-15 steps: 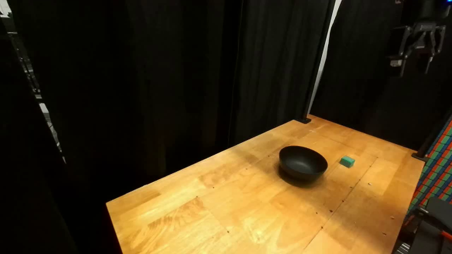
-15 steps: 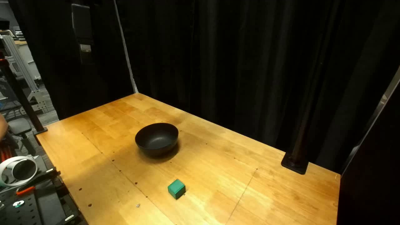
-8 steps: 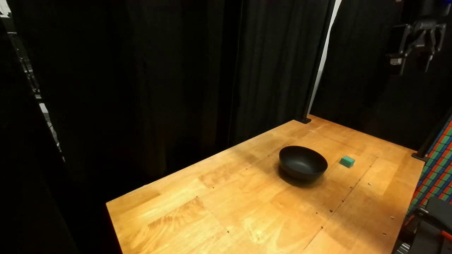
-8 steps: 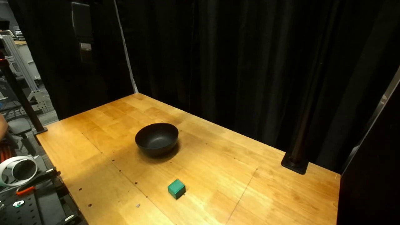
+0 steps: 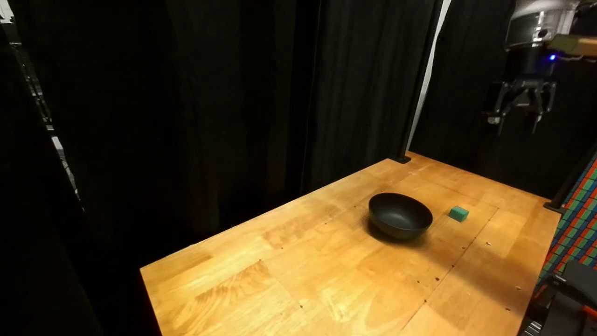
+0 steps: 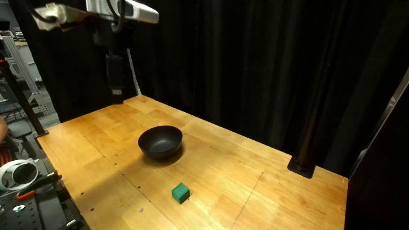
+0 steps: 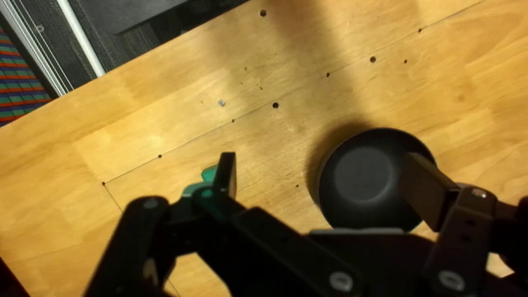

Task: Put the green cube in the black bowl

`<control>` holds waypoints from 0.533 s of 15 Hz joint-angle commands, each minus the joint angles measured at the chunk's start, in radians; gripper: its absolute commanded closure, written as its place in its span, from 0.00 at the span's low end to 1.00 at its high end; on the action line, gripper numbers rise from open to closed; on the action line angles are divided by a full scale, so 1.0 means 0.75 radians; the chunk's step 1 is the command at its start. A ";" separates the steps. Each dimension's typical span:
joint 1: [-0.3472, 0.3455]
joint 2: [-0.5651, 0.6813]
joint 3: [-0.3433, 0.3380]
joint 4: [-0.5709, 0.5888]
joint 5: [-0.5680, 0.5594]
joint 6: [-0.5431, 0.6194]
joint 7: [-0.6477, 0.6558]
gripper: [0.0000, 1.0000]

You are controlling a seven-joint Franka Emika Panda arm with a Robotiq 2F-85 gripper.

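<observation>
Task judged barely begun: no grasp made. Green cube point(image 6: 181, 193) sits on wooden tabletop point(image 6: 220, 172), near black bowl point(image 6: 160, 142) but apart from it. Bowl upright, cube not yet inside. Robotiq gripper point(image 7: 324, 179) hangs well above both, fingers point(image 7: 427, 189) spread wide, holding nothing; in wrist view, one finger partly hides cube. Left, by judgement: line up over cube, descend, grasp, lift, carry across, release into bowl.

No legible text, labels or numbers anywhere
</observation>
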 commanded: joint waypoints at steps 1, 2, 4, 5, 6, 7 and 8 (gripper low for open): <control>-0.034 0.186 -0.053 -0.011 0.032 0.193 -0.044 0.00; -0.042 0.246 -0.067 -0.018 0.040 0.253 -0.054 0.00; -0.053 0.352 -0.084 -0.025 0.058 0.360 -0.066 0.00; -0.058 0.404 -0.089 -0.022 0.072 0.409 -0.070 0.00; -0.062 0.456 -0.093 -0.018 0.087 0.455 -0.075 0.00; -0.067 0.503 -0.094 -0.013 0.102 0.500 -0.076 0.00; -0.072 0.548 -0.095 -0.012 0.113 0.548 -0.075 0.00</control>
